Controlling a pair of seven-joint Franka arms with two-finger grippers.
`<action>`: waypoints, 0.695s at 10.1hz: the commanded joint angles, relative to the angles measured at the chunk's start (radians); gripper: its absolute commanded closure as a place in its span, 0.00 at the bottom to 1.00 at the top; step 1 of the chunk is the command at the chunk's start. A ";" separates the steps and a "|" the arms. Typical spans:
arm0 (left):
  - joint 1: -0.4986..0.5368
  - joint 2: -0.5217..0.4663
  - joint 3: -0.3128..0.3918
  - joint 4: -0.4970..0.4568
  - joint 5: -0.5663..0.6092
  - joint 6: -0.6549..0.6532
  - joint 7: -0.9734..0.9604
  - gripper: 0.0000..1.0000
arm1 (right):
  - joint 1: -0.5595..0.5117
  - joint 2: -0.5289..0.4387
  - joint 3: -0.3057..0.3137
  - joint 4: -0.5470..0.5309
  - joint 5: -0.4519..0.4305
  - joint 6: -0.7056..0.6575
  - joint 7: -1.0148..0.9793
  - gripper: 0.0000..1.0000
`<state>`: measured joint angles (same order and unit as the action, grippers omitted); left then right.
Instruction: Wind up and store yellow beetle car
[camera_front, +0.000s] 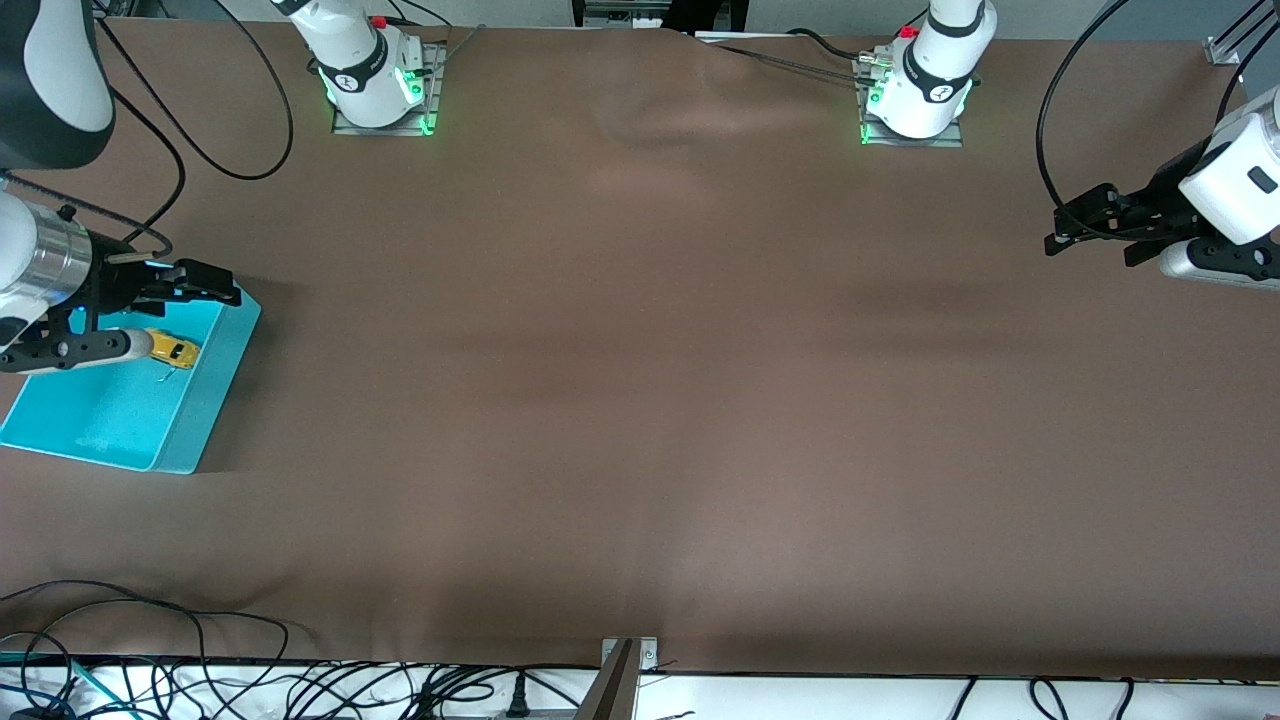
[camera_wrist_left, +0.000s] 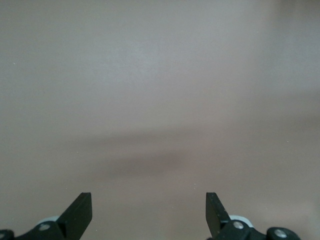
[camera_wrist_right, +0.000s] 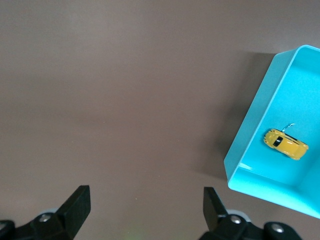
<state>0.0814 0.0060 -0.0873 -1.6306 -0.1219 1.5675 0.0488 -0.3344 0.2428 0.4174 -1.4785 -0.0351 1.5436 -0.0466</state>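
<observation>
The yellow beetle car (camera_front: 176, 350) (camera_wrist_right: 285, 144) lies inside the turquoise bin (camera_front: 205, 395) (camera_wrist_right: 252, 136) at the right arm's end of the table. My right gripper (camera_front: 212, 287) (camera_wrist_right: 146, 205) hangs open and empty in the air over the bin's rim, apart from the car. Its fingers (camera_wrist_right: 80, 200) frame bare brown table in the right wrist view. My left gripper (camera_front: 1080, 225) (camera_wrist_left: 149, 210) waits open and empty above the table at the left arm's end, with only brown table between its fingers (camera_wrist_left: 82, 207).
A brown cloth covers the table (camera_front: 640, 400). Both arm bases (camera_front: 372, 75) (camera_front: 925, 85) stand along the edge farthest from the front camera. Loose cables (camera_front: 200, 680) lie along the edge nearest to the camera, beside a metal bracket (camera_front: 625, 670).
</observation>
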 joint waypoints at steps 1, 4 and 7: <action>0.008 0.011 0.001 0.026 -0.032 -0.015 -0.004 0.00 | 0.000 -0.095 -0.006 -0.069 -0.005 0.004 0.017 0.00; 0.009 0.009 0.001 0.028 -0.032 -0.015 -0.003 0.00 | 0.139 -0.201 -0.194 -0.170 0.000 0.062 0.021 0.00; 0.009 0.009 0.000 0.028 -0.032 -0.015 0.000 0.00 | 0.247 -0.250 -0.320 -0.206 -0.002 0.049 0.045 0.00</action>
<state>0.0825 0.0062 -0.0856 -1.6295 -0.1219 1.5675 0.0487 -0.1453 0.0430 0.1566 -1.6298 -0.0350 1.5766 -0.0332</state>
